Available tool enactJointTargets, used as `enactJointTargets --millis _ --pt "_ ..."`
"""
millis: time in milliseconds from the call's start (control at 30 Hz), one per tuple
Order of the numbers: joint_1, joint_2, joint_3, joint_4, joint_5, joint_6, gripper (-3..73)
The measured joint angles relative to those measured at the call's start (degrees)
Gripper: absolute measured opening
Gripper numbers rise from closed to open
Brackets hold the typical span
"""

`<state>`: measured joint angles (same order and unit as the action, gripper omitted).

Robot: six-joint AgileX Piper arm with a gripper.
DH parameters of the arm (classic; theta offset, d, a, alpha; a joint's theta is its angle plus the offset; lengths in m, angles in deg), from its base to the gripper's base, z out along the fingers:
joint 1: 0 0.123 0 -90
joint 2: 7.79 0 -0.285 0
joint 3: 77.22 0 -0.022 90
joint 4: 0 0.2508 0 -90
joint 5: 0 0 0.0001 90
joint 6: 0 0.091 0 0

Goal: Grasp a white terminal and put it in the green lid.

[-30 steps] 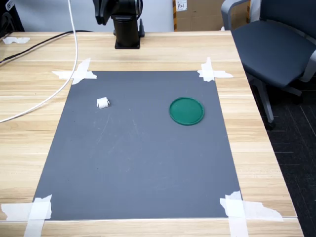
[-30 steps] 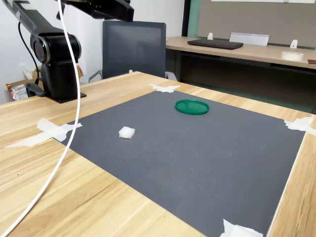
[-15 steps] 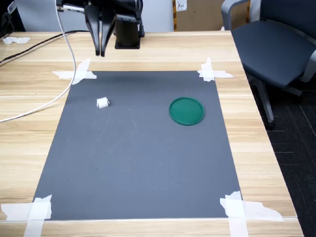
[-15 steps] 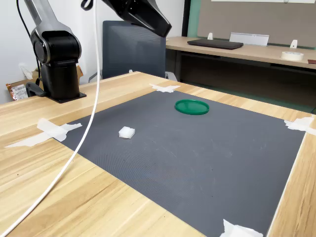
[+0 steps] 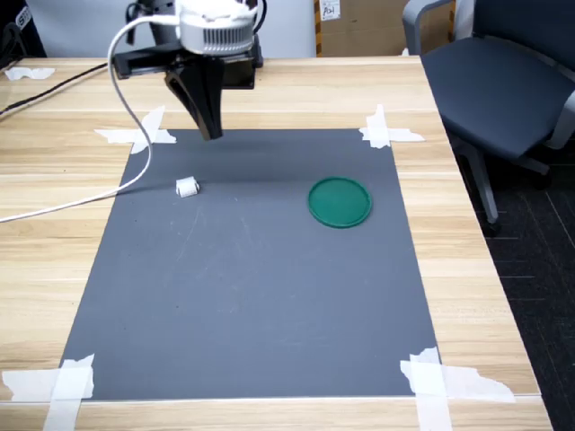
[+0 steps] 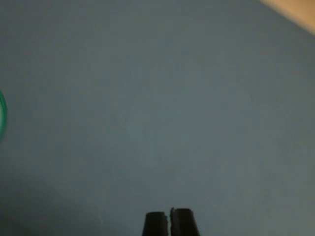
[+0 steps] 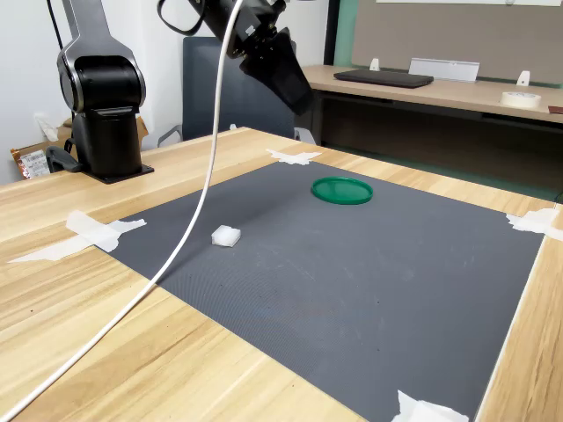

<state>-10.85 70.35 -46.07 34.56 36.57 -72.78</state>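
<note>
The white terminal [image 5: 187,187] [image 7: 226,235] lies on the dark grey mat [image 5: 252,287], toward the first exterior view's left. The green lid [image 5: 340,201] [image 7: 342,190] rests flat on the mat toward the first exterior view's right, with nothing in it. My gripper [image 5: 209,131] [image 7: 303,105] hangs in the air above the mat's far edge, pointing down, apart from both. In the wrist view the gripper [image 6: 171,222] shows its two dark fingertips pressed together with nothing between them. Only a sliver of the green lid [image 6: 2,115] shows at that picture's edge; the terminal is out of the wrist view.
The arm's black base [image 5: 232,65] [image 7: 106,114] stands on the wooden table behind the mat. A white cable [image 5: 90,193] trails across the table from the arm. White tape [image 5: 148,133] holds the mat's corners. An office chair [image 5: 503,81] stands beside the table.
The arm has swung out from near its base and come down over the mat's far edge, dragging the white cable along. Terminal and lid have not moved.
</note>
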Motion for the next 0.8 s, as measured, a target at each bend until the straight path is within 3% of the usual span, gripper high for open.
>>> enactJointTargets --millis 167,267,367,567,667,800 --pt "-1.0 3.6 -4.0 -15.8 6.1 8.6 -2.9" --pt "-1.0 5.4 -4.6 -20.6 8.6 8.9 -2.9" --pt "-1.6 6.8 -4.6 -22.1 10.8 4.7 -2.4" --pt "-4.5 9.0 -4.7 -21.2 11.9 -7.0 3.8" --pt "-5.3 10.3 -4.8 -21.4 13.0 -10.8 12.1" --pt "-5.5 11.3 -4.8 -21.3 13.2 -12.4 29.5"
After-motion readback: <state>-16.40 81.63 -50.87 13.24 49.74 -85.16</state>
